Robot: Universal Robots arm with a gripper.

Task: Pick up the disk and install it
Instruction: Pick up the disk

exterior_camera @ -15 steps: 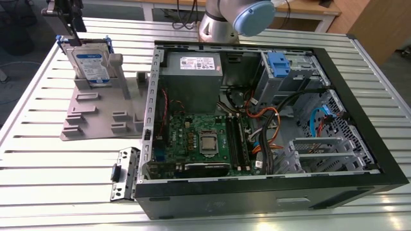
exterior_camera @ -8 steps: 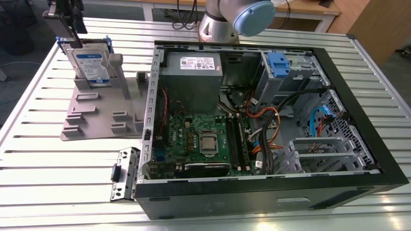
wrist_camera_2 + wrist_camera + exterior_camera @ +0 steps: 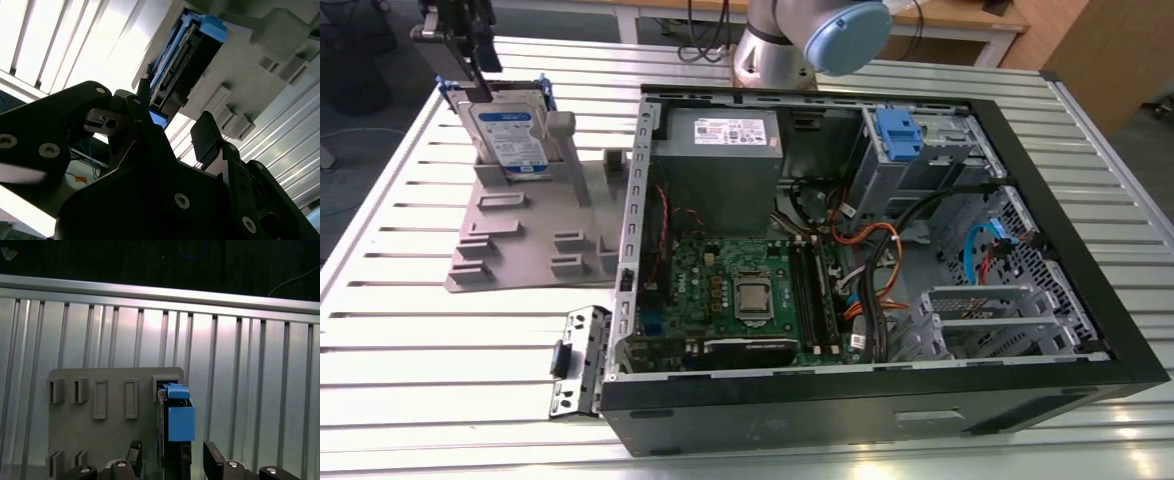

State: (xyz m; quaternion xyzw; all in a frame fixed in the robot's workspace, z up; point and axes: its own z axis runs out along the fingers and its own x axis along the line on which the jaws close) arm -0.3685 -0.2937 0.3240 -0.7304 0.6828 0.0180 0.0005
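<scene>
**Exterior view.** The disk (image 3: 507, 135) stands upright on its edge in a slot of a grey holder (image 3: 534, 240). The holder rests on the slatted metal table (image 3: 400, 330). As this view shows it, the holder lies at nine o'clock from the open computer case (image 3: 881, 410), and the disk at about ten o'clock. The gripper (image 3: 458, 45) hangs at twelve o'clock from the disk, close over its top edge. Whether they touch cannot be told here. The arm's base (image 3: 781, 50) stands at twelve o'clock from the case. Inside the case are a green board (image 3: 734, 290), a grey power box (image 3: 716, 140) and a blue tab (image 3: 898, 130). A small grey bracket (image 3: 580, 360) lies on the table at the case's eight o'clock.

**Second wrist view.** The black fingers (image 3: 205, 135) are spread apart. The disk's blue-framed near end (image 3: 182, 60) sits in line with the gap between them, seated in the holder (image 3: 260, 75).

**First wrist view.** The fingers (image 3: 214, 460) stand apart, one on each side of the disk (image 3: 180, 422), with a gap visible on both sides. Nothing is clamped. The disk remains in the holder (image 3: 100, 440).
</scene>
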